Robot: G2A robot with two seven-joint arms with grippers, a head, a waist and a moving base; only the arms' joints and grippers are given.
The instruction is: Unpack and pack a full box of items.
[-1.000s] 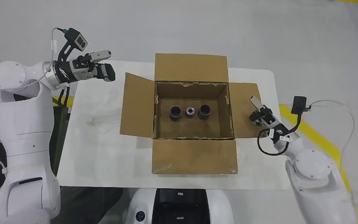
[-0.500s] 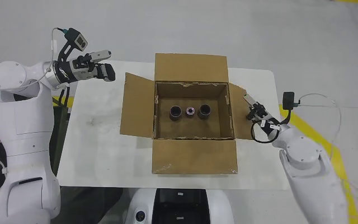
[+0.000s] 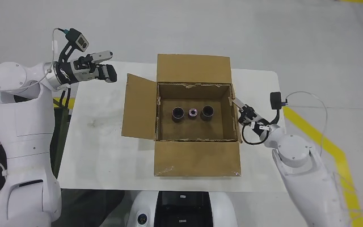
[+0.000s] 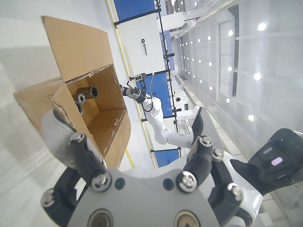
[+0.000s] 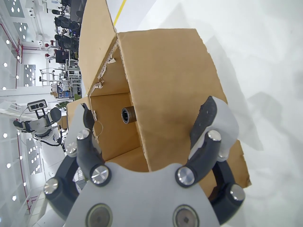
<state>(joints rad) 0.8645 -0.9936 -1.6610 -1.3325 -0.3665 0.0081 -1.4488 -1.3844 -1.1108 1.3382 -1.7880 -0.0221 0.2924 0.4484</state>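
**Top view.** An open cardboard box [image 3: 195, 158] sits on a white table [image 3: 96, 130] with all four flaps folded outward. Three items lie in a row on the box floor. A dark cylinder [image 3: 178, 114] lies toward the box's left wall, a small ring [image 3: 193, 112] lies in the middle, and a second cylinder [image 3: 207, 112] lies toward the right wall. The left gripper [image 3: 109, 63] hangs well apart from the box, beyond its left flap. The right gripper [image 3: 239, 106] is beside the folded-down right flap, just beside the box's right wall. Its finger spread is too small to judge from here.

**Left wrist view.** The left gripper [image 4: 129, 128] is spread wide and holds nothing. Beyond it the box [image 4: 78, 48] shows its inside, with the second cylinder [image 4: 86, 92] and the small ring [image 4: 81, 98] in plain sight. The dark cylinder [image 4: 79, 107] is half hidden behind a flap edge.

**Right wrist view.** The right gripper [image 5: 146, 119] is also spread and empty, facing the box [image 5: 165, 72] across its right flap. Past the box's right wall the dark cylinder [image 5: 127, 115] shows one round end. The wall hides the other two items.

This looks like the unpacking stage, with nothing lifted out yet. The next move probably calls for the right arm to clear the right wall, come down inside the box, and close its fingers around the second cylinder. Whether the ring is a separate part or a cap is hard to make out.
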